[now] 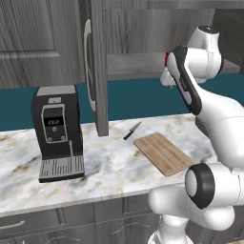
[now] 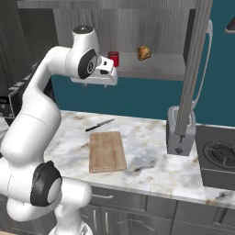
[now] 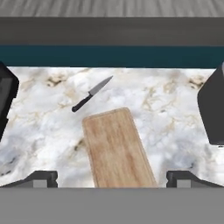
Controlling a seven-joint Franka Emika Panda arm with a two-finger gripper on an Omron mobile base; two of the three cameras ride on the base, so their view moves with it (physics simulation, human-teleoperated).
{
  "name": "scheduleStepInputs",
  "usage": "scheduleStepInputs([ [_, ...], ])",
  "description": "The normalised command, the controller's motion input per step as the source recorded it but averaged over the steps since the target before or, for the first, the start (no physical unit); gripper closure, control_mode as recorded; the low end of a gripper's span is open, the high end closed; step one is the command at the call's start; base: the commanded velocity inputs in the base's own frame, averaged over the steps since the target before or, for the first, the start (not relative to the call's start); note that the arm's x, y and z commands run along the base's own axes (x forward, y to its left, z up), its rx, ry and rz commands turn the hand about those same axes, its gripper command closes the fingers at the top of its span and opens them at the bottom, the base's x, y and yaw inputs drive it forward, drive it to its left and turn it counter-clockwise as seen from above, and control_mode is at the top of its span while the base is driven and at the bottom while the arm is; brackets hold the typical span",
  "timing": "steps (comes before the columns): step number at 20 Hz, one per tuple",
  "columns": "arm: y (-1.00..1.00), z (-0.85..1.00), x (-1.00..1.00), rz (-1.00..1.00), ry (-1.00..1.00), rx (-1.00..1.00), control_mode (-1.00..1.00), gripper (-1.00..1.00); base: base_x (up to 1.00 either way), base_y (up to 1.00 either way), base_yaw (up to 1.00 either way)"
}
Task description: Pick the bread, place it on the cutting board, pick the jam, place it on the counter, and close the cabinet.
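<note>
Fingers spread wide, grasping nothing. Reach up to small golden-brown bread piece on cabinet shelf, avoiding red jam jar and open door.

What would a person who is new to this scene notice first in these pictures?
Probably the big white arm, its open gripper raised before the open cabinet, where the jam and the bread sit on the shelf. Below, the bare cutting board lies on the marble counter, a knife beside it.
</note>
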Motion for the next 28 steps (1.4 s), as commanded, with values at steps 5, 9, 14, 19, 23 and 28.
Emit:
scheduleStepInputs([
  [5,-0.09,0.34,0.39,0.0,-0.09,0.0,-1.0,-1.0,0.0,0.0,0.0],
  [9,-0.09,0.35,0.46,0.0,-0.09,0.0,-1.0,-1.0,0.0,0.0,0.0],
  [14,-0.12,0.29,0.51,0.0,-0.08,0.0,-1.0,-1.0,0.0,0.0,0.0],
  [19,-0.17,0.24,0.58,0.0,-0.05,0.0,-1.0,-1.0,0.0,0.0,0.0],
  [23,-0.18,0.14,0.63,0.0,-0.03,0.0,-1.0,-1.0,0.0,0.0,0.0],
  [28,-0.15,0.03,0.62,0.0,0.0,0.0,-1.0,-1.0,0.0,0.0,0.0],
])
